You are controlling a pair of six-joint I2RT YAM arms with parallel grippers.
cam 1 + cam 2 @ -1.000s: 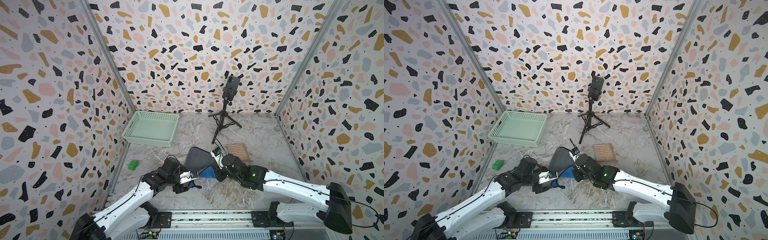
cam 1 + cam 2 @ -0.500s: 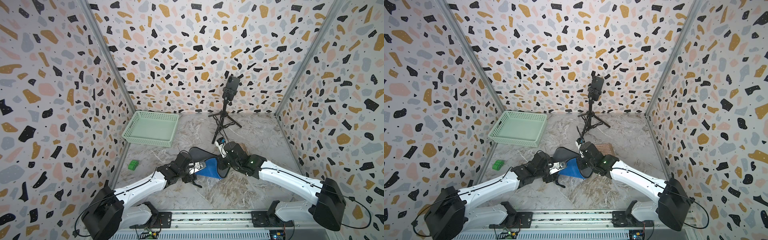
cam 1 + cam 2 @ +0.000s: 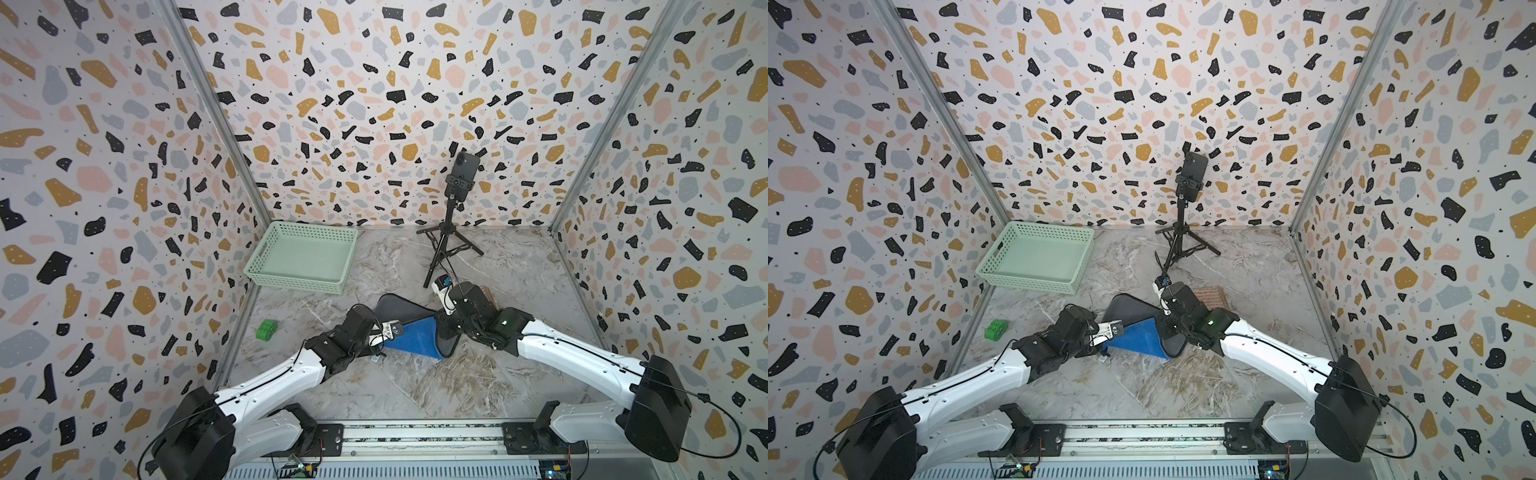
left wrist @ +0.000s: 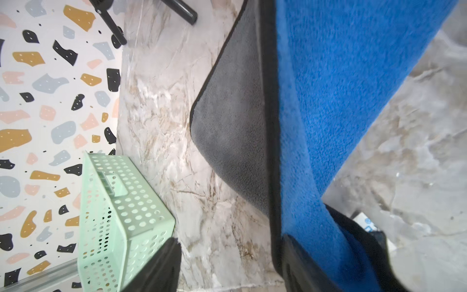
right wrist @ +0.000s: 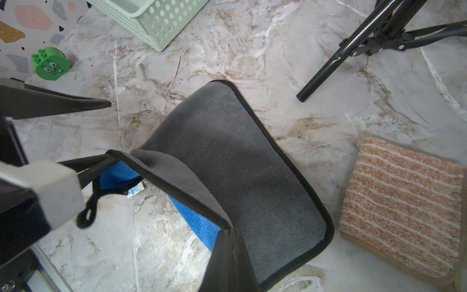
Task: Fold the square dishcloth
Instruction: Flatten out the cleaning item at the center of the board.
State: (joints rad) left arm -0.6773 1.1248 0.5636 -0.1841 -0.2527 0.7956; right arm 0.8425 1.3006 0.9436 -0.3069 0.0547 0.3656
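Note:
The square dishcloth point(image 3: 411, 338) point(image 3: 1133, 336) is grey on one face and blue on the other, with a black hem. It lies at the middle of the marble floor, its near edge lifted and turned so the blue underside point(image 4: 341, 88) shows over the grey point(image 5: 240, 164). My right gripper point(image 5: 228, 230) point(image 3: 442, 328) is shut on the hem at one lifted corner. My left gripper point(image 4: 230, 242) point(image 5: 110, 127) point(image 3: 384, 332) stands open at the other corner. The cloth hangs over one of its fingers point(image 5: 88, 164), and only bare floor shows in the gap.
A mint basket point(image 3: 299, 282) stands at the back left. A green toy block point(image 3: 266, 330) lies by the left wall. A phone tripod point(image 3: 449, 237) stands at the back middle, one leg near the cloth. An orange striped pad point(image 5: 404, 207) point(image 3: 1212, 297) lies right of the cloth.
Both arms have carried the cloth's lifted near edge away from the front rail toward the back, and more blue underside shows. The left jaws have narrowed a little.

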